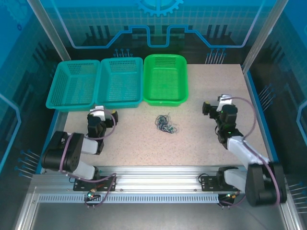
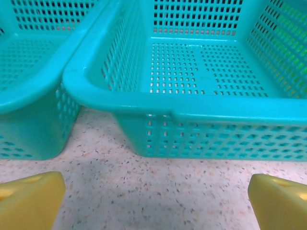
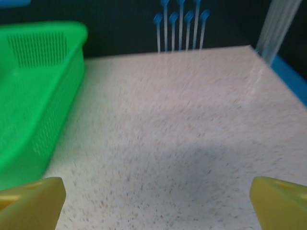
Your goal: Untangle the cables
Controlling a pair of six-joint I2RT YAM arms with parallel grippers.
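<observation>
While the cables [image 1: 165,123] sit bunched up, well off to the right of the left gripper [image 1: 99,113] and left of the right gripper [image 1: 207,108], both grippers are spread wide w/ nothing held. Step looks like approach, not begun. Left faces a teal basket [image 2: 192,103], right bare table. Next: swing one arm over the knot, pinch one loose strand.

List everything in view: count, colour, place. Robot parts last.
cables: one small tangle, dark with bluish strands, middle of the table
teal baskets: 2, teal, side by side at the far left
green basket: 1, green, far edge, right of the teal pair
table: 1, speckled beige, under everything
left gripper: 1, yellow, open, facing the teal baskets
right gripper: 1, yellow, open, over bare table on the right
</observation>
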